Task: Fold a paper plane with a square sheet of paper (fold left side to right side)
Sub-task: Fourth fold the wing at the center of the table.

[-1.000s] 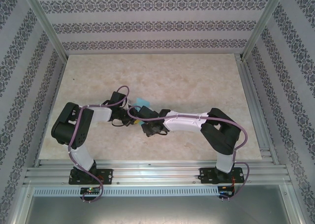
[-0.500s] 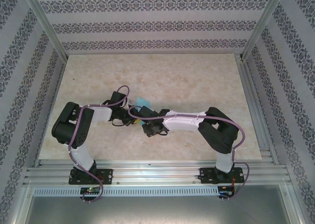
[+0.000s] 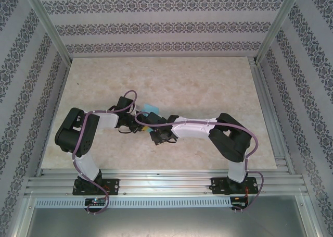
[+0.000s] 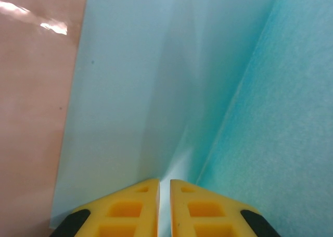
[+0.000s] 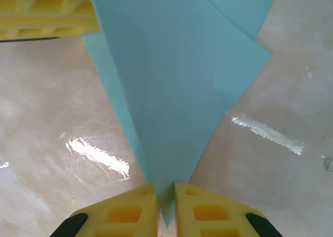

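Observation:
The light-blue sheet of paper (image 3: pixel 151 110) is folded into layers that taper to a point, and only a small corner of it peeks out between the two wrists. My left gripper (image 4: pixel 164 187) is shut on the paper (image 4: pixel 156 80), pinching an edge near a crease. My right gripper (image 5: pixel 165 192) is slightly open around the pointed tip of the paper (image 5: pixel 177 91), which sticks down between its yellow fingers. The left gripper's yellow finger (image 5: pixel 47 15) holds the far end of the paper. In the top view the left gripper (image 3: pixel 139 117) and right gripper (image 3: pixel 151 120) meet at mid-table.
The beige marble-patterned tabletop (image 3: pixel 197 86) lies bare around the arms. Patterned walls and metal frame posts (image 3: pixel 49 26) close in the back and sides. An aluminium rail (image 3: pixel 166 182) runs along the near edge.
The right arm's elbow has shifted a little to the left. The left arm and the paper have stayed where they were.

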You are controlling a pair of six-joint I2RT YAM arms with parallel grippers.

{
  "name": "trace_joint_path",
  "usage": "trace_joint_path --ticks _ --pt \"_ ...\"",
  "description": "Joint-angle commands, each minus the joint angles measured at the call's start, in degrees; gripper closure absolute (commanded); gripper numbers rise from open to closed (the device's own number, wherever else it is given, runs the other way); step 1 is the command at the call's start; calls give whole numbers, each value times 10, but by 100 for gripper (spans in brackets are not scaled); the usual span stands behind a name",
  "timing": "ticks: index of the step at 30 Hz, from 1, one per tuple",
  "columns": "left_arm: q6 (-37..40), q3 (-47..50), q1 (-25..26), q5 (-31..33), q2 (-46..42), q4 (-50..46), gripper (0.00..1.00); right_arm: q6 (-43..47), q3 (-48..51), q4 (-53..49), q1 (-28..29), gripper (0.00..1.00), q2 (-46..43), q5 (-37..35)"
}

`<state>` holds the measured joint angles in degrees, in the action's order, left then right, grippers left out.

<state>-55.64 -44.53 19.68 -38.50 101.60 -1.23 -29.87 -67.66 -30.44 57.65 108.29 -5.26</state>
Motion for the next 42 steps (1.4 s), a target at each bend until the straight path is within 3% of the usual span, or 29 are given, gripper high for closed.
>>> trace_joint_path --ticks 1,11,17,29,42 --pt "8 -2 4 18 18 -10 87 8 -13 -3 3 86 10 -3" --pt "10 1 4 18 21 -10 87 9 -18 -2 2 93 14 12" --pt "11 3 4 18 23 -9 87 5 -20 11 -17 79 -7 39" --pt "15 3 4 18 26 -13 87 38 -55 3 -51 77 12 63" --pt "27 -1 4 22 19 -32 87 35 -24 57 -73 88 19 141"
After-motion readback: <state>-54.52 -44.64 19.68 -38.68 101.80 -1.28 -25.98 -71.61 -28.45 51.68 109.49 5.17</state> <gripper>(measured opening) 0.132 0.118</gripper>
